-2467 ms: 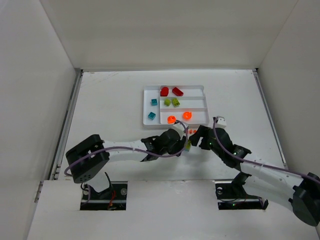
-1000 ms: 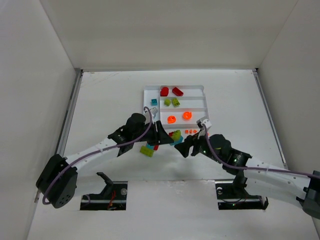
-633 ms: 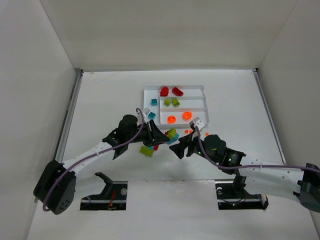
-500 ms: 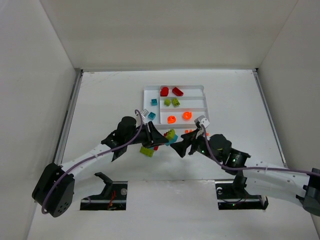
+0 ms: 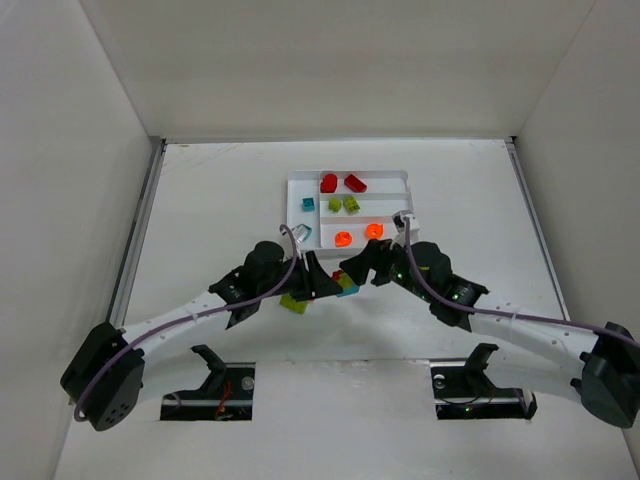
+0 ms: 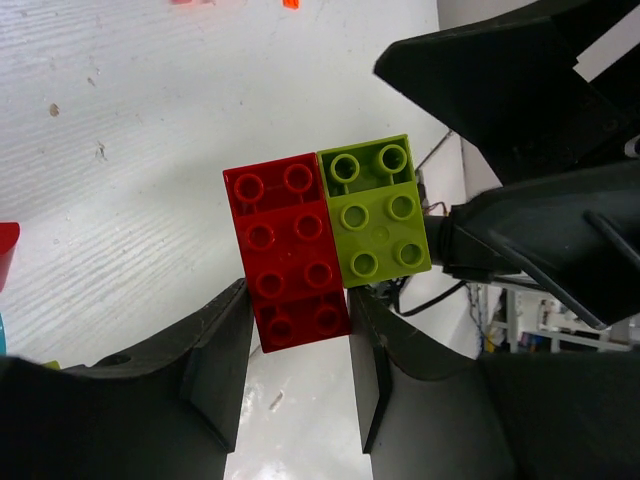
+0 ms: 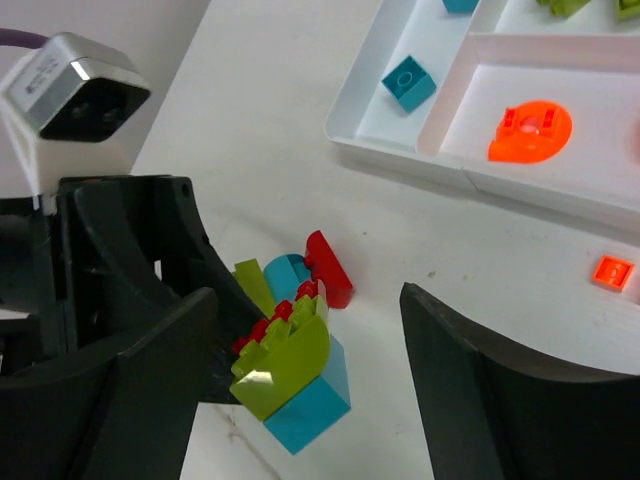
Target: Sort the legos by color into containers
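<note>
Left claw (image 6: 297, 318) is clenched on the near end of a red brick (image 6: 285, 250). A lime brick (image 6: 380, 215) is pressed against the red one's right flank, outside the fingers. Only the red brick's end is gripped, so any sideways load could lever it out. Right claw (image 7: 308, 298) is released, its fingers spread wide to either side of the lime brick and close to the left claw's fingertips. If it closes off-centre it may strike those fingers or catch the red brick too. A skewed pull might drag both colours away as one unit. A teal brick (image 7: 312, 408) sits just under the lime one. I cannot tell whether the two are attached, so it may be caught up too. A dropped brick would land among the loose red piece (image 7: 330, 268) on the table (image 7: 480, 260). The tray (image 7: 385, 150) lies beyond the right claw's fingertips, well apart.
</note>
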`<state>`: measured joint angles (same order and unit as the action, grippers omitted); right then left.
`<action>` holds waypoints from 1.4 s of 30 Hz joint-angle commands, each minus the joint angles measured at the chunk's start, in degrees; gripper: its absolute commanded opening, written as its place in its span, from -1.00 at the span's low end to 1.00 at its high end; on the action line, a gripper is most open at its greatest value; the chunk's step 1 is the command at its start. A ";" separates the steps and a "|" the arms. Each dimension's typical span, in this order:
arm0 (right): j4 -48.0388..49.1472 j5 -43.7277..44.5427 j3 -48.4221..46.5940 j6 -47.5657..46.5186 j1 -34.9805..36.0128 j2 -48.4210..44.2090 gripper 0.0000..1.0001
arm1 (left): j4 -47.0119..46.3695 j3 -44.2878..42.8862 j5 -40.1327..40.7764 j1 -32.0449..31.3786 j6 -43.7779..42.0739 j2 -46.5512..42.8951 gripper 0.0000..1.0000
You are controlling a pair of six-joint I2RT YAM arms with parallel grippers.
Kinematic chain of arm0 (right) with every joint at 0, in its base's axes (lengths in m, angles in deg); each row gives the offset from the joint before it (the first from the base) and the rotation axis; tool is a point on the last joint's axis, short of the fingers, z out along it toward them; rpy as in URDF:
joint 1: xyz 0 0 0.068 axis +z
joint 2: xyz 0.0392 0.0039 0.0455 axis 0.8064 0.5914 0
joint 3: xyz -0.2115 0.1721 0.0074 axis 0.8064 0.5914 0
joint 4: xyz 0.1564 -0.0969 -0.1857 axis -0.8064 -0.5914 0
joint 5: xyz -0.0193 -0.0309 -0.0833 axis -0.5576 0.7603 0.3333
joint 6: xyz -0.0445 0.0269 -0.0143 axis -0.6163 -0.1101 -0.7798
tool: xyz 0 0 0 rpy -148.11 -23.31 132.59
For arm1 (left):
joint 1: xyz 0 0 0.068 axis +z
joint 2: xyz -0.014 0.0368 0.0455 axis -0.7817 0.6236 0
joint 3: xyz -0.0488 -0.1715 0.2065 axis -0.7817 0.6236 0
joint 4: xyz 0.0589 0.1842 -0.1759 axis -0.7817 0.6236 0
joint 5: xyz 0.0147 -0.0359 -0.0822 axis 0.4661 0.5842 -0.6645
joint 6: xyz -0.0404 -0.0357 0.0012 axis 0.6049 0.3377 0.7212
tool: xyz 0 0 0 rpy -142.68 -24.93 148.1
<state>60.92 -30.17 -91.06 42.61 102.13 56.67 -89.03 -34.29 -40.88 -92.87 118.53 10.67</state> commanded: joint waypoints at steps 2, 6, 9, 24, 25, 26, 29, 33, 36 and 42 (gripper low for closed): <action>-1.55 -1.48 -3.41 4.68 -0.88 2.97 0.50 | -2.11 -3.08 6.24 -2.88 -5.52 -1.05 -0.66; -2.42 -1.57 -3.32 6.00 -0.70 4.38 0.27 | -0.54 -4.48 9.40 -4.73 -8.25 0.18 -0.66; -3.48 -0.96 -2.79 6.44 -0.70 4.74 0.20 | 0.96 -5.10 12.30 -5.87 -10.35 0.19 -0.66; -6.38 0.36 -3.06 7.84 -0.44 4.03 -0.26 | 4.22 -6.77 20.57 -7.99 -14.76 1.06 -0.69; -6.03 0.62 -2.97 7.85 -0.26 3.95 -0.32 | 3.95 -6.77 20.57 -7.99 -14.76 1.15 -0.69; -5.86 0.97 -2.97 7.85 -0.26 3.86 -0.37 | 3.86 -6.77 20.57 -8.07 -14.76 1.33 -0.69; -5.24 1.42 -3.06 7.93 -0.17 3.68 -0.48 | 3.25 -6.77 20.57 -8.16 -14.76 1.77 -0.69; -1.65 3.17 -2.53 6.80 1.40 0.88 -0.53 | 2.90 -6.77 20.49 -8.25 -14.76 2.38 -0.69; -1.46 6.76 -3.05 4.34 2.90 -1.23 -0.55 | 2.90 -6.95 20.49 -8.25 -14.58 3.17 -0.69; -3.04 13.71 -4.81 -0.58 5.10 -2.21 -0.56 | 2.90 -7.39 20.57 -8.34 -14.58 4.14 -0.70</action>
<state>55.32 -20.99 -92.15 45.10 106.04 56.13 -86.65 -40.06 -22.69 -101.42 104.78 13.88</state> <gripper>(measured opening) 0.375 0.351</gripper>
